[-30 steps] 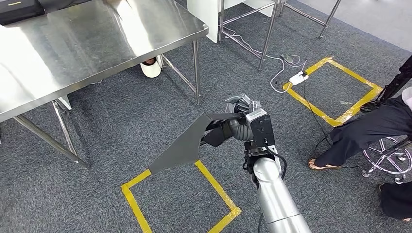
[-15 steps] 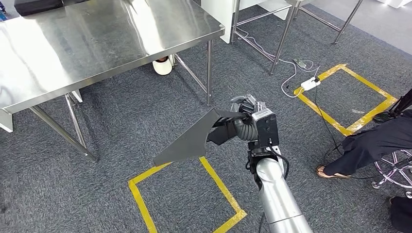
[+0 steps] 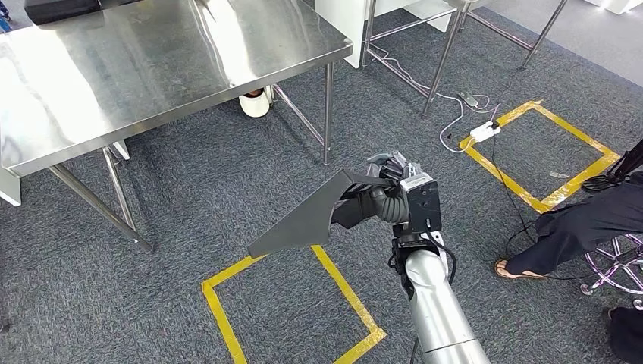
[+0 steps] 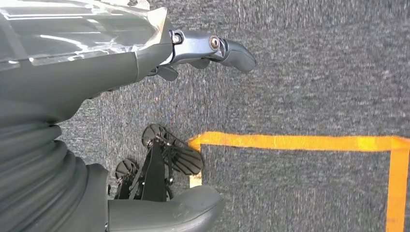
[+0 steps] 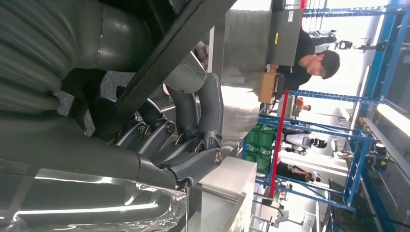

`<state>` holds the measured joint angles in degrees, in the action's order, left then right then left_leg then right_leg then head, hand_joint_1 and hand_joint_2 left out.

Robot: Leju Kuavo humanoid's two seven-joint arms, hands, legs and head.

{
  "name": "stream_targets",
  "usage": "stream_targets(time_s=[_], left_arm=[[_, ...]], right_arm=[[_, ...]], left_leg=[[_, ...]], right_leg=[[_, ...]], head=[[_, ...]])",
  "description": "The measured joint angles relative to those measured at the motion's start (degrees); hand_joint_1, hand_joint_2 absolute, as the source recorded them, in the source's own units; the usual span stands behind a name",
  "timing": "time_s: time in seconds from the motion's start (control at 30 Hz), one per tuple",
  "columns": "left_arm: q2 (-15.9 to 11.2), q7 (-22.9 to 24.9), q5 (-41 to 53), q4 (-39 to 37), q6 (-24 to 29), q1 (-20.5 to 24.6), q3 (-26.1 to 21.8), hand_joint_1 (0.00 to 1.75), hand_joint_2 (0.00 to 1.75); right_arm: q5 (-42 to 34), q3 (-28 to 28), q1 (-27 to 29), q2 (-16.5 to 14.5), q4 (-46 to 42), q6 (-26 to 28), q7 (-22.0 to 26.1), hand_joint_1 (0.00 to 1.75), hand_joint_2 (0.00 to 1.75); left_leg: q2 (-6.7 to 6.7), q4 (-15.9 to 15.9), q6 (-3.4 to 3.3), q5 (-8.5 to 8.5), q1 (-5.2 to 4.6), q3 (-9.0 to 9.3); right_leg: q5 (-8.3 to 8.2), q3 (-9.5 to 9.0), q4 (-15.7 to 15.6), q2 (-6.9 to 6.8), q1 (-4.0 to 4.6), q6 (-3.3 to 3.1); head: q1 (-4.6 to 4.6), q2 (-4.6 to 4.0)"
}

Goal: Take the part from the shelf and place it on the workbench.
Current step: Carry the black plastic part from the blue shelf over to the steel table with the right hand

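Above the grey carpet (image 3: 189, 205), near the taped yellow square (image 3: 288, 303), the right robot hand (image 3: 383, 193) grips one end of the dark, flat, angular part (image 3: 303, 220), which juts out to the left and back toward the robot and hangs over that square's far corner. From the right wrist view the dark fingers (image 5: 193, 121) curl round the part's edge (image 5: 164, 58), a hold the head view hides; beyond them stand blue shelving (image 5: 358, 125) and a person in black (image 5: 309, 63). From the left wrist view the left robot hand (image 4: 159, 67) hangs over the carpet (image 4: 314, 72) beside a yellow tape corner (image 4: 300, 142), fingers open and holding nothing. Past the part, the worktop stands on thin legs, well apart from it. To the right of the part lie a second yellow square (image 3: 538, 152), a white power strip (image 3: 482, 131) with cables, and a seated person's legs (image 3: 584, 227).
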<state>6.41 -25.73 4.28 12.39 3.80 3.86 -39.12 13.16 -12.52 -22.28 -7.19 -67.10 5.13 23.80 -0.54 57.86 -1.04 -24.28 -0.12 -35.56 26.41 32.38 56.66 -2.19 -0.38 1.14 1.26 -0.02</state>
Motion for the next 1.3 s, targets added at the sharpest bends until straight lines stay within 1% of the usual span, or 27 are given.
stream_targets(time_s=[0.33,0.37,0.43,0.47,0.5,0.53,0.57,0.63,0.67,0.7,0.73,0.8,0.83,0.87,0.9,0.93,0.97,1.0,1.03,1.07,1.1,1.13,1.17,1.2,1.23,1.27,1.3], left_arm=[[0.3,0.3,1.7,0.0,0.0,1.0,0.6,0.00,1.75],[0.3,0.2,1.8,0.0,-0.1,1.4,0.8,0.00,1.75],[0.1,0.0,2.1,0.0,0.0,2.3,1.1,0.00,1.75],[0.1,0.1,2.2,0.0,0.1,2.7,1.3,0.00,1.75],[0.2,0.1,2.3,0.0,0.1,2.9,1.4,0.00,1.75],[0.3,0.2,2.4,0.0,0.2,3.2,1.5,0.00,1.75],[0.3,0.2,2.4,0.0,0.2,3.3,1.6,0.00,1.75],[0.4,0.2,2.4,0.0,0.2,3.6,1.7,0.00,1.75],[0.4,0.2,2.4,0.0,0.1,3.7,1.7,0.00,1.75],[0.5,0.2,2.4,0.0,0.1,3.7,1.7,0.00,1.75],[0.5,0.2,2.4,0.0,0.1,3.7,1.7,0.00,1.75],[0.6,0.2,2.4,0.0,0.1,3.7,1.7,0.00,1.75],[0.5,0.2,2.4,0.0,0.1,3.7,1.7,0.00,1.75],[0.5,0.2,2.4,0.0,0.1,3.7,1.7,0.00,1.75],[0.4,0.2,2.4,0.1,0.1,3.7,1.8,0.00,1.75],[0.4,0.2,2.4,0.1,0.1,3.7,1.8,0.00,1.75],[0.5,0.3,2.4,0.1,0.1,3.7,1.9,0.00,1.75],[0.6,0.4,2.4,0.1,0.1,3.7,1.9,0.00,1.75],[0.6,0.6,2.4,0.1,0.1,3.6,1.9,0.00,1.75],[0.6,0.8,2.4,0.1,0.2,3.5,1.9,0.00,1.75],[0.6,1.0,2.4,0.1,0.3,3.2,1.9,0.00,1.75],[0.6,1.1,2.4,0.0,0.3,2.8,1.9,0.00,1.75],[0.7,1.2,2.4,0.0,0.3,2.4,1.9,0.00,1.75],[0.7,1.2,2.4,-0.1,0.3,1.9,1.9,0.00,1.75],[0.8,1.2,2.4,-0.1,0.3,1.6,1.9,0.00,1.75],[0.8,1.2,2.5,-0.2,0.3,1.3,1.9,0.00,1.75],[0.8,1.2,2.5,-0.2,0.3,1.2,1.9,0.00,1.75]], right_arm=[[0.1,0.8,1.8,0.9,-3.1,0.1,-0.2,1.75,1.75],[0.2,0.8,1.8,0.9,-3.8,0.1,-0.4,1.75,1.75],[0.3,0.8,1.7,0.9,-5.2,0.0,-0.9,1.75,1.75],[0.3,0.8,1.6,0.9,-5.8,0.0,-1.1,1.75,1.75],[0.3,0.8,1.5,0.9,-6.3,0.0,-1.2,1.75,1.75],[0.3,0.8,1.4,1.0,-6.7,0.0,-1.3,1.75,1.75],[0.3,0.8,1.4,1.1,-6.9,0.0,-1.3,1.75,1.75],[0.3,0.8,1.6,1.4,-7.0,0.0,-1.3,1.75,1.75],[0.3,0.9,1.9,1.6,-7.0,0.0,-1.3,1.75,1.75],[0.3,0.9,2.1,1.8,-7.0,0.0,-1.3,1.75,1.75],[0.3,0.9,2.3,2.0,-7.0,0.0,-1.3,1.75,1.75],[0.3,1.0,2.4,2.3,-7.1,0.0,-1.2,1.75,1.75],[0.3,1.0,2.5,2.4,-7.1,0.0,-1.1,1.75,1.75],[0.3,1.0,2.6,2.5,-7.2,0.0,-1.1,1.75,1.75],[0.3,1.0,2.8,2.6,-7.2,0.0,-1.1,1.75,1.75],[0.3,1.0,3.0,2.6,-7.3,0.0,-1.1,1.75,1.75],[0.3,1.0,3.3,2.7,-7.4,0.0,-1.1,1.75,1.75],[0.3,1.1,3.5,2.7,-7.7,0.0,-1.1,1.75,1.75],[0.3,1.1,3.8,2.7,-7.9,0.0,-1.3,1.75,1.75],[0.3,1.1,4.1,2.7,-8.2,0.0,-1.4,1.75,1.75],[0.3,1.1,4.4,2.8,-8.3,0.0,-1.6,1.75,1.75],[0.3,1.1,4.9,2.8,-8.3,0.0,-1.7,1.75,1.75],[0.3,1.1,5.4,2.8,-8.3,0.0,-1.7,1.75,1.75],[0.3,1.1,5.8,2.8,-8.3,0.0,-1.6,1.75,1.75],[0.3,1.1,6.2,2.8,-8.3,0.0,-1.6,1.75,1.75],[0.3,1.1,6.4,2.8,-8.3,0.1,-1.6,1.75,1.75],[0.3,1.1,6.6,2.8,-8.3,0.1,-1.6,1.75,1.75]], left_leg=[[-0.01,0.0,0.03,0.04,0.31,0.00],[0.00,0.1,-0.11,-0.06,0.29,-0.08],[0.07,-0.1,-0.67,-0.23,0.27,-0.09],[0.17,-0.7,-1.13,-0.11,0.43,0.33],[0.27,-1.7,-1.45,0.14,0.61,1.01],[0.37,-2.5,-1.74,0.41,0.79,1.75],[0.45,-3.2,-1.97,0.64,0.99,2.41],[0.71,-3.4,-2.11,0.57,1.05,2.83],[0.96,-3.4,-2.02,0.43,1.10,2.91],[1.28,-3.3,-1.81,0.22,1.18,3.02],[1.60,-3.1,-1.46,-0.07,1.35,3.20],[2.12,-2.2,-0.37,-1.09,1.74,3.50],[2.33,-1.6,0.25,-1.82,1.84,3.49],[2.48,-1.1,0.79,-2.46,1.80,3.42],[2.58,-0.8,1.17,-2.95,1.72,3.37],[2.65,-0.7,1.35,-3.27,1.81,3.43],[2.64,-0.8,1.49,-3.48,1.97,3.60],[2.41,-0.4,1.58,-3.73,2.16,3.64],[2.00,1.0,1.67,-4.29,2.29,3.14],[1.53,3.6,1.74,-5.24,2.33,1.80],[1.06,7.4,1.72,-6.38,2.28,-0.48],[0.80,11.7,1.64,-7.49,2.22,-3.39],[0.73,15.3,1.46,-7.93,2.16,-6.25],[0.71,17.0,1.14,-7.23,2.02,-8.36],[0.72,16.4,0.63,-5.36,1.80,-9.35],[0.73,13.4,-0.15,-2.29,1.42,-9.09],[0.72,9.3,-1.21,0.92,0.87,-8.09]], right_leg=[[0.00,0.01,0.0,0.01,0.08,-0.01],[-0.03,-0.05,-0.1,-0.05,-0.19,0.11],[-0.14,-0.42,-0.6,-0.29,-0.52,0.58],[-0.20,-0.63,-0.9,-0.33,-0.60,0.90],[-0.01,-0.67,-0.7,-0.08,-0.45,1.05],[0.64,-0.17,0.5,0.39,-0.41,1.00],[1.72,1.10,3.2,0.94,-0.43,0.85],[4.64,5.44,11.4,1.74,-0.61,0.61],[5.40,7.45,14.6,1.86,-0.72,0.81],[5.24,8.51,15.8,1.92,-0.91,1.25],[4.01,8.21,14.4,1.94,-1.18,1.90],[0.37,4.94,6.8,1.92,-1.85,3.38],[-0.71,3.32,3.5,2.01,-2.02,3.54],[-1.11,2.31,1.6,2.07,-2.07,3.20],[-0.90,1.98,1.2,2.13,-1.98,2.54],[-0.57,1.87,1.3,2.22,-1.84,1.68],[-0.35,1.71,1.4,2.23,-1.78,1.01],[-0.08,1.41,1.4,2.26,-1.71,0.51],[0.24,0.96,1.4,2.28,-1.63,-0.03],[0.62,0.41,1.4,2.27,-1.48,-0.53],[1.08,-0.11,1.3,2.24,-1.25,-0.92],[1.60,-0.61,1.3,2.24,-0.97,-1.25],[2.15,-1.16,1.3,2.25,-0.67,-1.45],[2.75,-1.78,1.3,2.27,-0.37,-1.58],[3.37,-2.54,1.3,2.30,-0.05,-1.68],[4.08,-3.47,1.3,2.31,0.27,-1.74],[4.79,-4.25,1.1,2.30,0.36,-1.82]], head=[[0.01,0.00],[0.03,0.00],[0.09,0.00],[0.08,0.00],[-0.01,0.00],[-0.06,0.00],[-0.21,0.00],[-0.36,0.00],[-0.45,0.00],[-0.44,0.00],[-0.44,0.00],[-0.50,0.00],[-0.70,0.00],[-0.83,0.00],[-0.92,0.00],[-0.94,0.00],[-0.83,0.00],[-0.75,0.00],[-0.68,0.00],[-0.57,0.00],[-0.48,0.00],[-0.40,0.00],[-0.36,0.00],[-0.37,0.00],[-0.35,0.00],[-0.36,0.00],[-0.39,0.00]])
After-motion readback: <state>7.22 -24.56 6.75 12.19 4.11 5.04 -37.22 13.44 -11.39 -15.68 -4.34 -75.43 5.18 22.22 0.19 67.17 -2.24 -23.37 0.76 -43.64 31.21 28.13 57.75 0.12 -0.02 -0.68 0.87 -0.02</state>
